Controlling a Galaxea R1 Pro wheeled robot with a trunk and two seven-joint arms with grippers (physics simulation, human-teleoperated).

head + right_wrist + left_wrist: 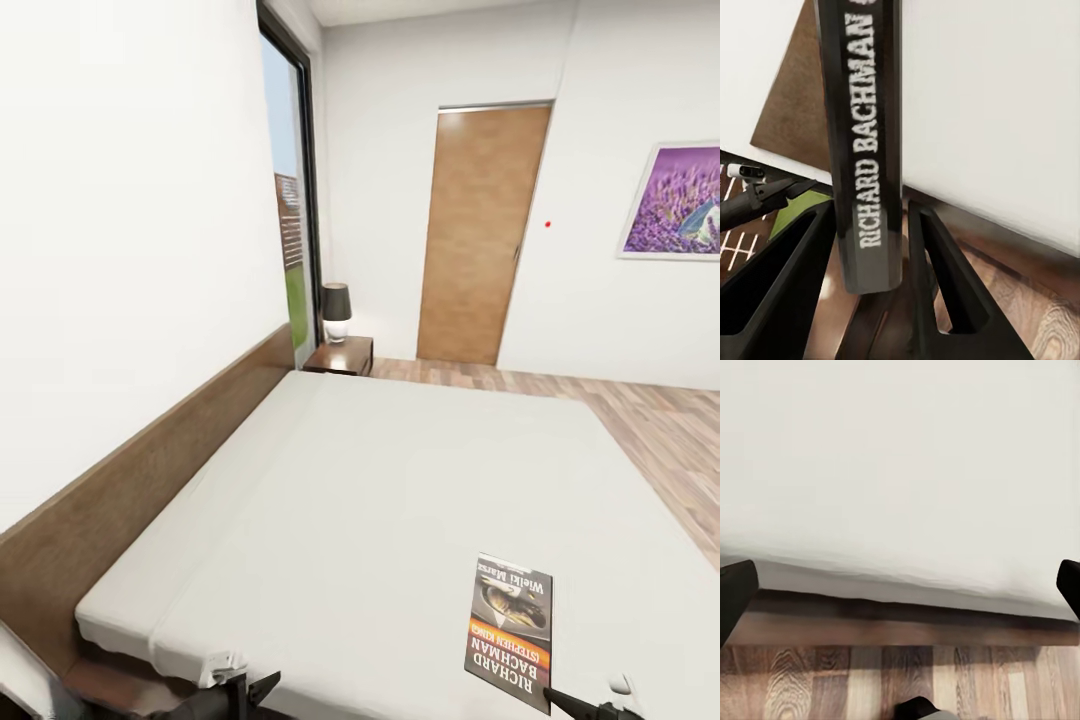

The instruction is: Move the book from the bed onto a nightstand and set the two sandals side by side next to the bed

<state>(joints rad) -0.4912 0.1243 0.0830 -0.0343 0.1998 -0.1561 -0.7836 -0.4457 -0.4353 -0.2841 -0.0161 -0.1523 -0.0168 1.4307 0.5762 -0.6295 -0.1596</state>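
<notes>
Barely begun. Book (510,632) held above bed (380,500), lower right of frame, its spine pinched between the fingers of right gripper (870,255). Left gripper (900,585) spread, empty. Nightstand (342,355) far, upper middle. Sandals untouched.

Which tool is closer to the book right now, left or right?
The right tool: the book has its spine between that tool's fingers, while the left tool faces the bare mattress edge.

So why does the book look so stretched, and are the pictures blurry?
Head view: wide lens slants the dark orange-banded paperback book near the edge. Right wrist view: its spine looms large, lettering soft. Left wrist view: the pale-grey mattress looks flat, evenly lit.
</notes>
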